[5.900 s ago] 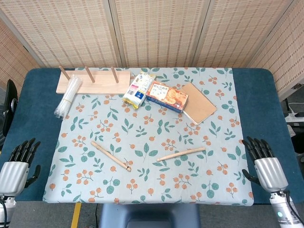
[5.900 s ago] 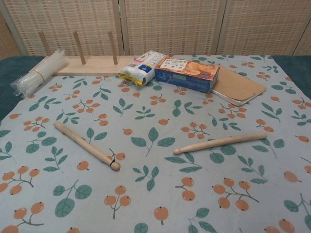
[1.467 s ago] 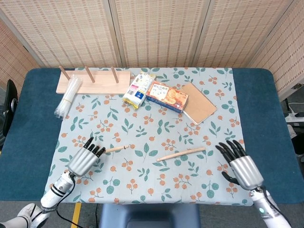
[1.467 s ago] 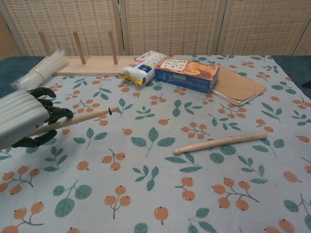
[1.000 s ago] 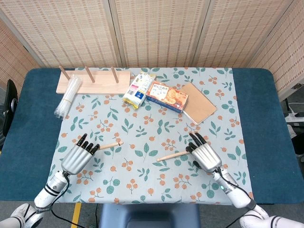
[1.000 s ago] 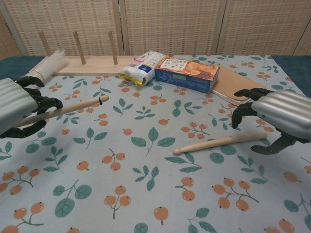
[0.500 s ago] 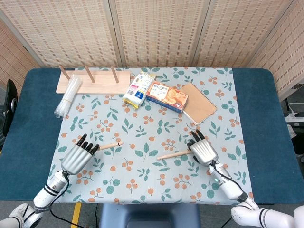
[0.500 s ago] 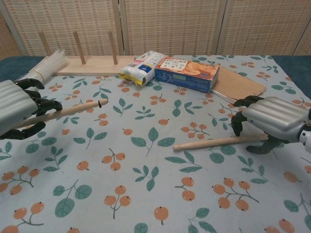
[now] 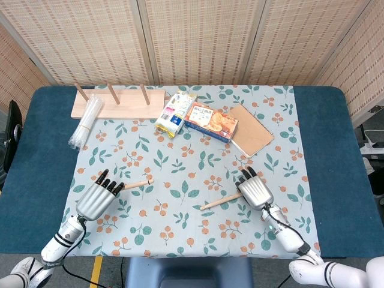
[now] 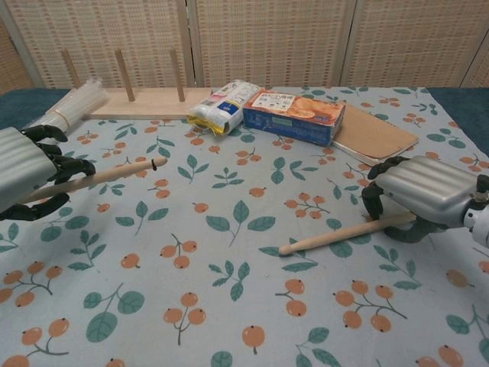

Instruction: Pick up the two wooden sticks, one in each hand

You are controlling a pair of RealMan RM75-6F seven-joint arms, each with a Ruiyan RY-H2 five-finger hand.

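The left wooden stick [image 10: 99, 176] is gripped by the left robot hand [image 10: 27, 180], fingers curled round it, its knobbed end raised above the floral cloth [image 10: 229, 306] and pointing right. The right wooden stick [image 10: 344, 233] is clasped by the right robot hand [image 10: 420, 199], its free end low, whether touching the cloth cannot be told. Far on the counter [image 9: 336, 150] are seen a peg rack [image 9: 117, 103], plastic bundle [image 9: 87, 122], snack packet [image 9: 175, 113], orange box [image 9: 210, 122] and notebook [image 9: 252, 130].
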